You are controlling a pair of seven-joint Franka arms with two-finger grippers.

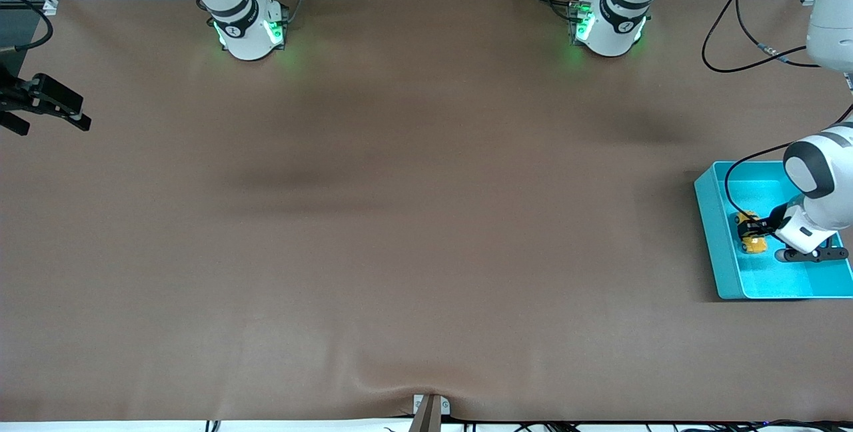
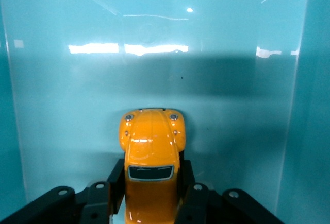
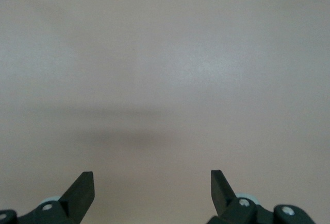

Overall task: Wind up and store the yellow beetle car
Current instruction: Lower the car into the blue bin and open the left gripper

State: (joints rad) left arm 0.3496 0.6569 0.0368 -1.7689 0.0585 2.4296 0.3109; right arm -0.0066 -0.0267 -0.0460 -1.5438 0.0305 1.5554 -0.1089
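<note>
One toy car (image 1: 754, 243), one turquoise bin (image 1: 712, 232) and two arms are on show, all on a brown worktop (image 1: 400, 232). The yellow beetle car sits low inside the bin, at the left arm's end of the worktop, with the left pincer (image 2: 152, 193) clamped on it: in the left wrist view a black finger (image 2: 116, 180) presses each side of the car's body, and the rounded bonnet pokes out from between the fingers toward a side wall of the bin. Whether the wheels touch that floor cannot be told. The left arm bends down over the bin, its wrist angled toward the car from the bin's outer end. The right pincer (image 1: 46, 105) hangs at the edge of the worktop at the right arm's end, waiting, its two fingers (image 3: 82, 190) spread wide apart over bare worktop with nothing between them.
</note>
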